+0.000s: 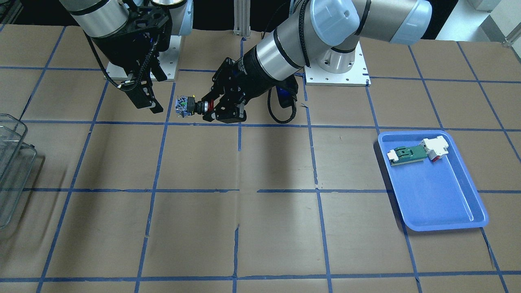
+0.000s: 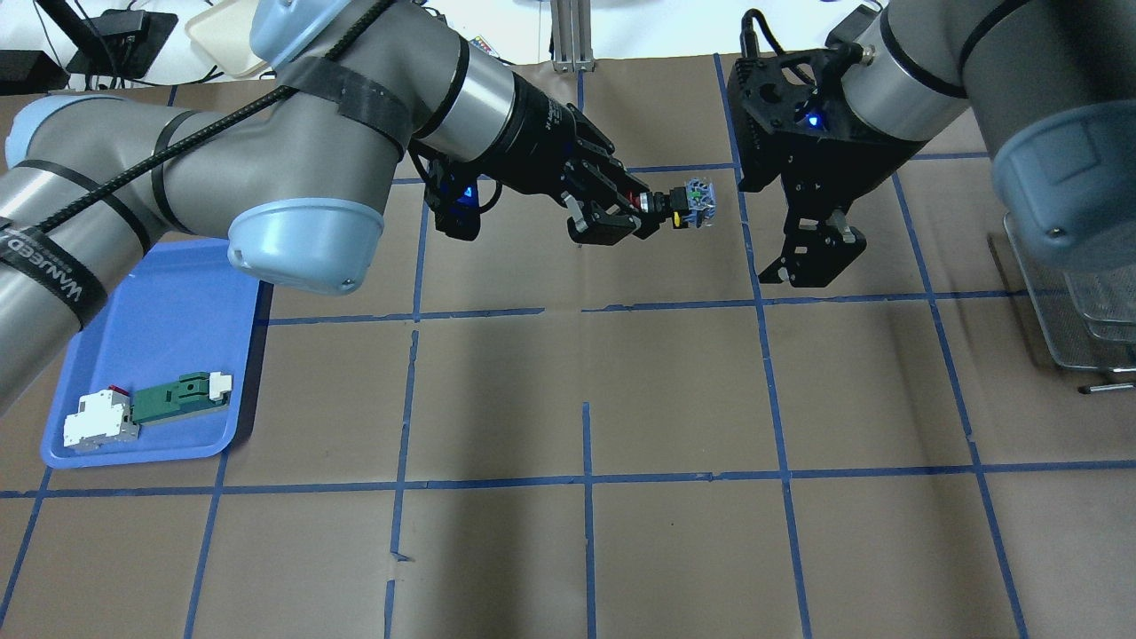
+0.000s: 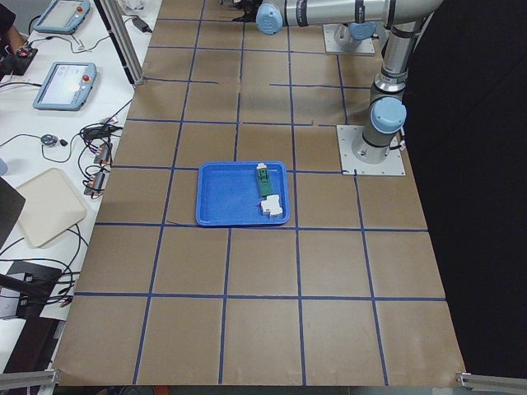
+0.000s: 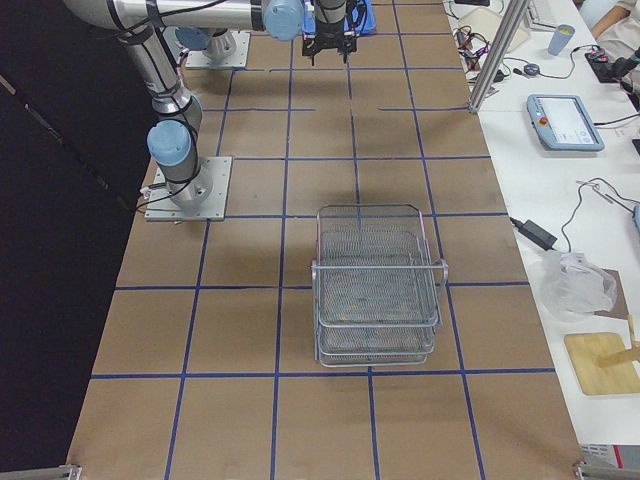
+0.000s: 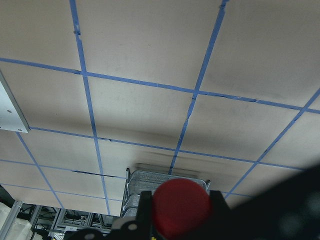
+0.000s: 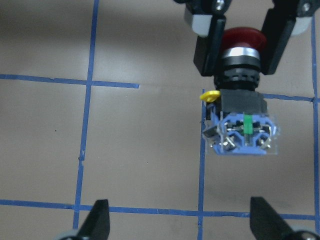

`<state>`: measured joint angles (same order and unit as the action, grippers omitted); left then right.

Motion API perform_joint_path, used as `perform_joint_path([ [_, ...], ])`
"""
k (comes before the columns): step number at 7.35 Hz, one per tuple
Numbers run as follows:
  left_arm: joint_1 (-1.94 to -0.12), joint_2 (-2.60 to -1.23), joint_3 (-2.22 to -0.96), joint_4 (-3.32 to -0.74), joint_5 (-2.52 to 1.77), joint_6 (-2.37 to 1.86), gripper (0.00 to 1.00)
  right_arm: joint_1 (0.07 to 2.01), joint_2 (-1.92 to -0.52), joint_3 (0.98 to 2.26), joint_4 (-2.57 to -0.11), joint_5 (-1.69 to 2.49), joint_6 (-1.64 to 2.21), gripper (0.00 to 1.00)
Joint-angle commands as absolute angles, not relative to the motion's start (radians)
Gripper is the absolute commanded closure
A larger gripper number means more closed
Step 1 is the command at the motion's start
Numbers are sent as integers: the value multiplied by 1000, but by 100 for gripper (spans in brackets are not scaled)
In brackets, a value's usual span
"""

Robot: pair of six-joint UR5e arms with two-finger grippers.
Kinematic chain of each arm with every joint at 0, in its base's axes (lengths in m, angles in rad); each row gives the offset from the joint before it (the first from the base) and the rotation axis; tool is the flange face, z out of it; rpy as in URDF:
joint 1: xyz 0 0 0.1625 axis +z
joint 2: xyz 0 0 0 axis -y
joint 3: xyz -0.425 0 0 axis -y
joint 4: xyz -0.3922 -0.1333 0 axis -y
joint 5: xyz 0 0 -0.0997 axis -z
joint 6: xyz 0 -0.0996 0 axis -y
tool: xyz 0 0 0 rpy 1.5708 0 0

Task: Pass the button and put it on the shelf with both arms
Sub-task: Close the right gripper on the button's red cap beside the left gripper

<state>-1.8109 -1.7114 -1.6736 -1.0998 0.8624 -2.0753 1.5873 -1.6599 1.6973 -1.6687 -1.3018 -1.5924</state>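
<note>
My left gripper (image 2: 641, 213) is shut on the button (image 2: 689, 203), gripping it at the red cap and black collar and holding it level above the table, blue-white block pointing away. It also shows in the front view, gripper (image 1: 212, 108) and button (image 1: 188, 106). My right gripper (image 2: 812, 266) is open and empty, a short way from the block end, apart from it. In the right wrist view the button (image 6: 242, 120) hangs ahead of the open fingertips (image 6: 99, 220). The left wrist view shows the red cap (image 5: 181, 207). The wire shelf (image 4: 378, 290) stands at the table's right end (image 2: 1065, 302).
A blue tray (image 2: 169, 302) on the robot's left holds a green-and-white flat part (image 2: 177, 397) and a white-and-red block (image 2: 99, 420). Brown paper with a blue tape grid covers the table. Both arm bases sit on white plates (image 1: 337, 75) at the back.
</note>
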Motion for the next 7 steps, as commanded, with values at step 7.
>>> perform_joint_path([
  [7,-1842,-1694,-1674,-1098,861,-2106,100,1597,-1647,1680,-1698,-1256,-1368,0],
])
